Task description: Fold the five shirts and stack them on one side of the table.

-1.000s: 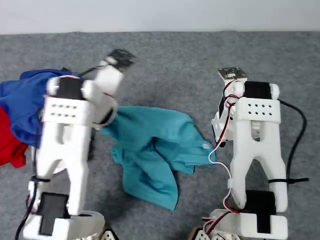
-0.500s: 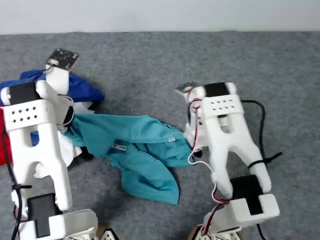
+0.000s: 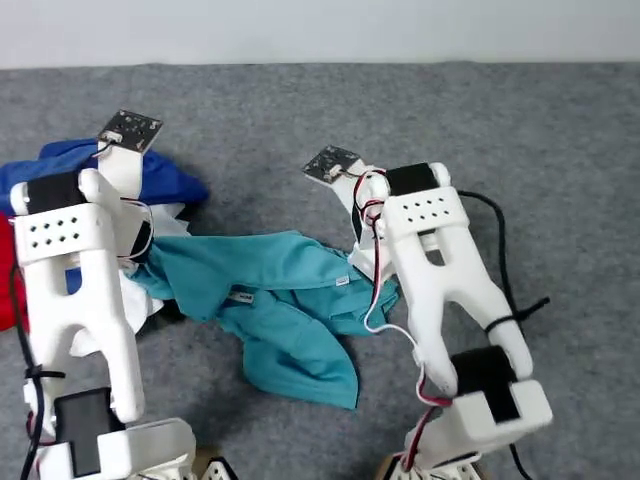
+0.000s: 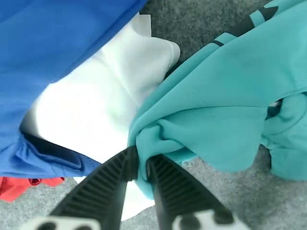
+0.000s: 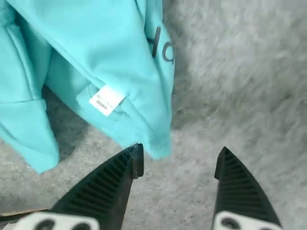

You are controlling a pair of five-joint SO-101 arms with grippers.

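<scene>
— The left claw (image 4: 140,162) is pinched shut on a bunched fold of the teal shirt (image 4: 225,100), both black fingers pressed into the cloth.

— And the right claw (image 5: 181,154)?

— Its jaws stand apart with nothing between them. It hangs above the grey table (image 5: 249,72), one fingertip just beside the teal shirt's hem and near a small white label (image 5: 102,101) sewn to the cloth.

— Where does the teal shirt lie, seen from the high view?

— Around the middle of the table, crumpled and spread out. With the table's middle as the centre of the dial, the shirt runs from the left arm (image 3: 75,280) at about 9 o'clock across to the right arm (image 3: 440,270) at about 3 o'clock. A loose flap trails down toward 6 o'clock.

— And the other shirts?

— They are heaped at the table's 9 o'clock edge, beside and partly under the left arm. The blue shirt (image 3: 165,180) sits toward 10 o'clock. The white shirt (image 4: 96,110) lies against it and touches the teal fold that the left claw holds. The red shirt (image 3: 8,295) shows at the very edge, at 9 o'clock. All of them are rumpled.

— Does the right arm touch the teal shirt?

— From the high view the arm covers the shirt's 3 o'clock end; whether they touch cannot be told.
</scene>
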